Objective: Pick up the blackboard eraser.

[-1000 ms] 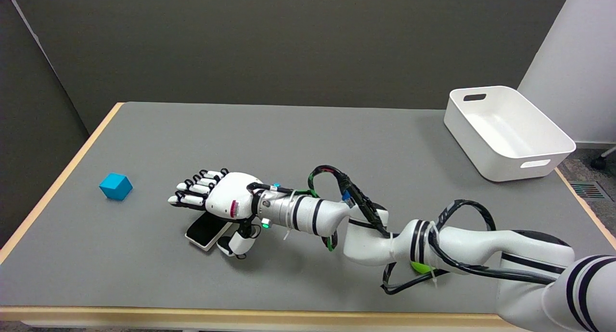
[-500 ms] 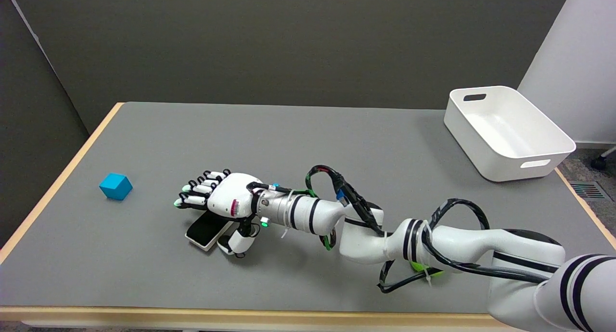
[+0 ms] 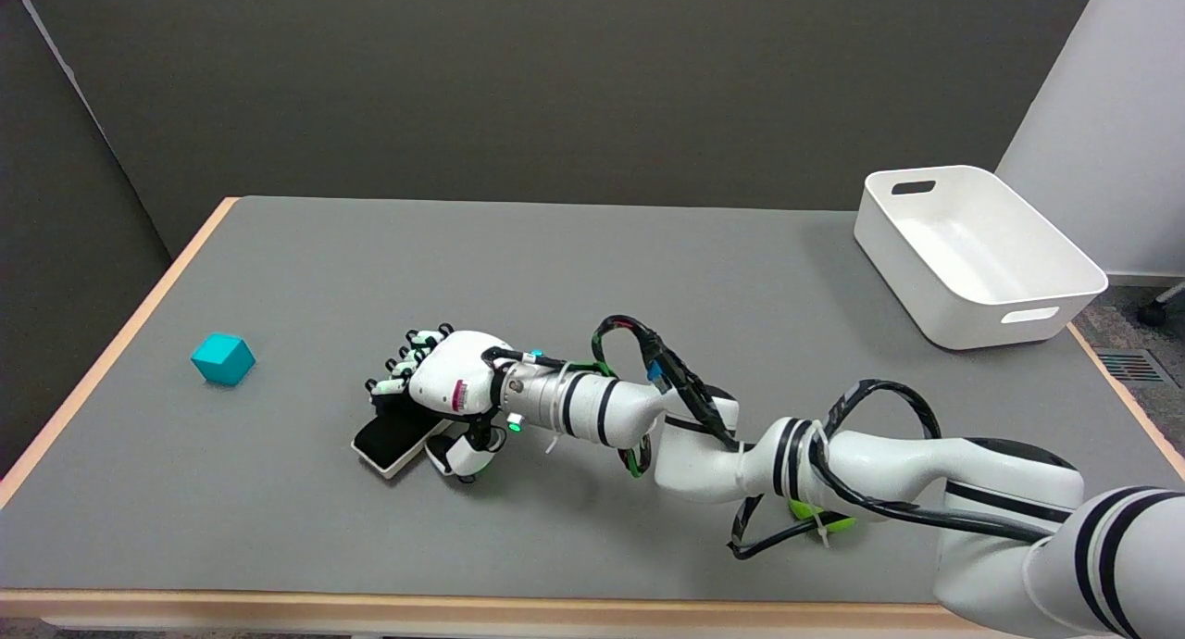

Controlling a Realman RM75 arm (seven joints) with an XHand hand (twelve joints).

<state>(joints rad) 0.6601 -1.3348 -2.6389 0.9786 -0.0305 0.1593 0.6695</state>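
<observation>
The blackboard eraser [image 3: 387, 441], a flat block with a black top and white sides, lies on the grey table [image 3: 592, 269] left of centre. My right hand [image 3: 442, 386] lies over its right part, palm down. The fingers [image 3: 393, 380] curl down against the eraser's far side, and the thumb [image 3: 458, 456] presses at its near right end. The hand grips the eraser between them. Only the eraser's left end shows; the rest is hidden under the palm. The eraser still looks to be resting on the table.
A small blue cube [image 3: 222, 358] sits near the table's left edge. A white bin [image 3: 972, 255] stands at the far right corner. My right arm's forearm and looped cables [image 3: 667, 380] stretch across the table's lower right.
The fingers, stretched out flat a second ago, have curled down onto the eraser. The eraser has shifted slightly to the left. The wrist has drawn back a little to the right.
</observation>
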